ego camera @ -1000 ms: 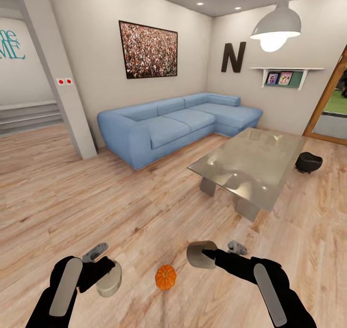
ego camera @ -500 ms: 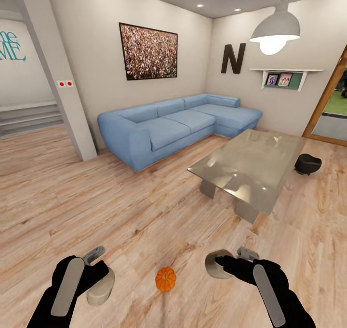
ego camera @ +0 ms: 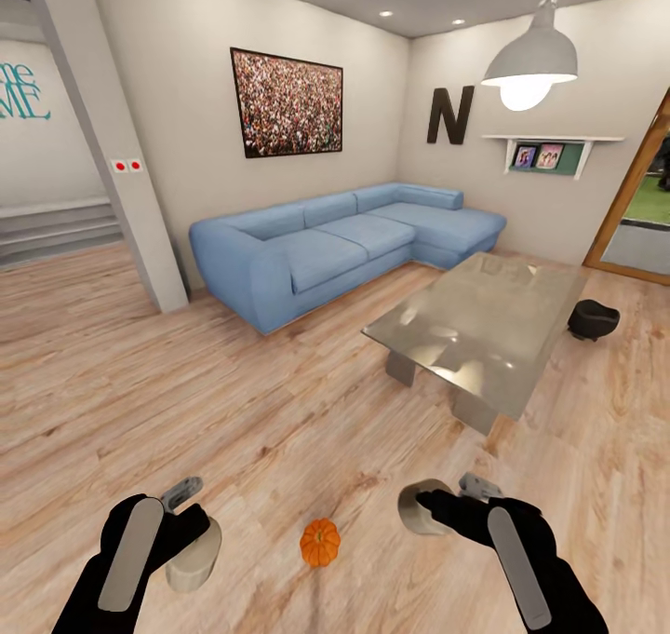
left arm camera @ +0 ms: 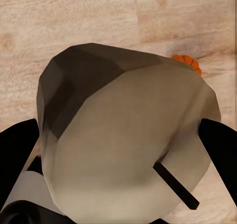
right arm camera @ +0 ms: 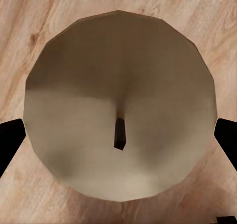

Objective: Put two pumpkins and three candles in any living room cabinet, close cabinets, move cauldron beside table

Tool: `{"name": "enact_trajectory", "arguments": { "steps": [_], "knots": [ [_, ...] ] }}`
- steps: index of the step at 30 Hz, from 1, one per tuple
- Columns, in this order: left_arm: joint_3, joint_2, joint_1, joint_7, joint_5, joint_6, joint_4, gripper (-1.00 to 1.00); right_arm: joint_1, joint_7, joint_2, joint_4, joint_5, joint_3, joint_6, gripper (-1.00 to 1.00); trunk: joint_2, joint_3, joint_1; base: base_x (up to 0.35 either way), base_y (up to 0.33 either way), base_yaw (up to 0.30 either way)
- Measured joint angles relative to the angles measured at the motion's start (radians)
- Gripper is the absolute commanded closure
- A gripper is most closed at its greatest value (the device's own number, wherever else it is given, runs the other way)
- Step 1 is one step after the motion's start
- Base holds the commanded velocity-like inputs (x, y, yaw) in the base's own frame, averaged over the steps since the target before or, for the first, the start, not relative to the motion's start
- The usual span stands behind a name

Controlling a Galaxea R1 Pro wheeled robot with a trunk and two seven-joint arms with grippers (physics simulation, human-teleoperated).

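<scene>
The left gripper (ego camera: 191,533) is gripping a short grey-beige cylindrical candle (ego camera: 194,559) between its fingers, low over the light wooden plank floor (ego camera: 233,401). The right gripper (ego camera: 445,502) is clamping a second stubby grey-beige candle (ego camera: 423,506); its dark wick (right arm camera: 119,133) is facing the right wrist camera. A small bright-orange ribbed pumpkin (ego camera: 320,542) is sitting on the floor between both grippers. Further away, the round matt black cauldron (ego camera: 594,319) is standing just beside the grey reflective glass surface (ego camera: 484,313), near the blue corner sofa (ego camera: 344,243).
</scene>
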Motion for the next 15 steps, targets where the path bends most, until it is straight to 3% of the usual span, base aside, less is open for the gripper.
{"name": "enact_trajectory", "arguments": {
  "steps": [8,15],
  "knots": [
    [-0.001,-0.001,0.000,-0.005,0.003,-0.001,-0.001,1.00,0.000,0.002,0.031,-0.017,0.000,-0.001,0.023,1.00,0.000,0.000,0.000,-0.025,0.000,-0.015],
    [-0.002,-0.002,0.000,-0.005,0.004,0.000,-0.001,1.00,0.000,0.002,0.037,-0.017,0.003,-0.003,0.025,1.00,0.000,0.000,0.001,-0.283,0.000,-0.244]
  ]
}}
